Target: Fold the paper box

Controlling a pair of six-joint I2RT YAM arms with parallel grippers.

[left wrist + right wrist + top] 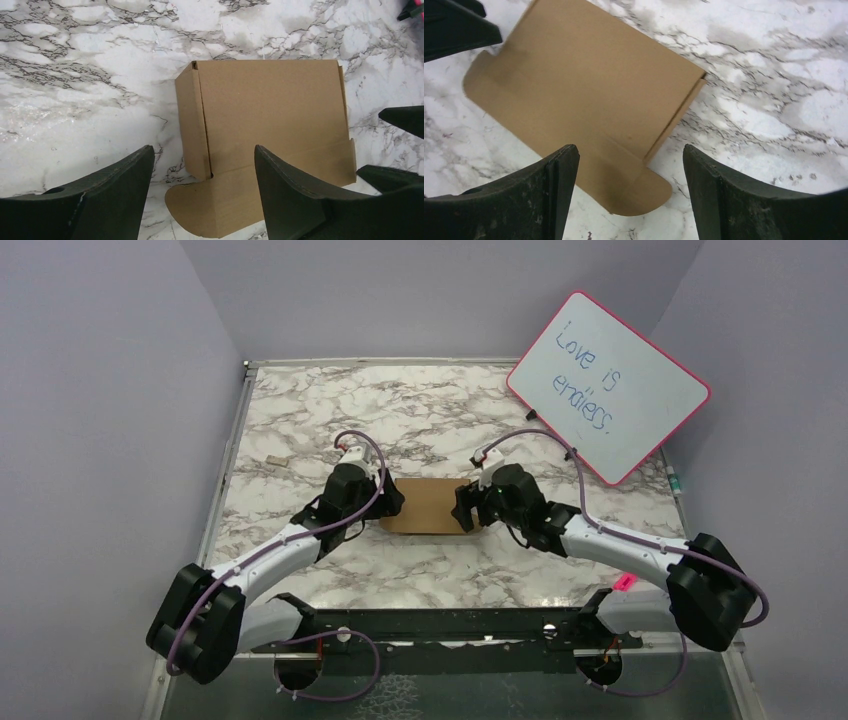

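Top external view shows the marble surface point(420, 570) as the largest thing, with the paper box point(428, 505) lying on it near its middle. A pink-edged whiteboard point(608, 388) leans against the wall beyond the box and to its right. The 2 arms reach in from the near side of the box, the left arm point(280, 550) to its left end and the right arm point(610, 540) to its right end.

The box is plain brown cardboard and sits low and oblong. In the left wrist view its broad top panel lies down flat, and a narrow side wall runs along its left edge. A long front flap, ending in a rounded tab at each near corner, lies out on the surface on the near side of the box instead of being tucked in.

The left fingers point(100, 200) stand wide apart at the left near corner of the box, clamping nothing. The right fingers point(524, 200) are likewise spread at the right near corner, with nothing held.

A tiny tan scrap point(273, 457) lies well to the left of the box.

As a judgement, the body looks formed and closed over. Tucking in the front flap and its 2 tabs appears to be what is left.
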